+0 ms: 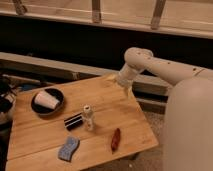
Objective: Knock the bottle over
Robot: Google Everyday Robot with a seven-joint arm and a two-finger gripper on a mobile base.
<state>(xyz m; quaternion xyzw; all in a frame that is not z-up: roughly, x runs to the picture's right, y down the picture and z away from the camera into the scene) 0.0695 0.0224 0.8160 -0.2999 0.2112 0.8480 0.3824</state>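
Note:
The bottle is small, slim and clear, with a whitish cap. It stands upright near the middle of the wooden table. My arm comes in from the right, and its gripper hangs over the table's far right edge. The gripper is well behind and to the right of the bottle and does not touch it.
A white paper cup lies on its side in a black bowl at the left. A black block sits just left of the bottle. A blue sponge and a reddish-brown oblong thing lie near the front edge. A dark ledge and railing run behind the table.

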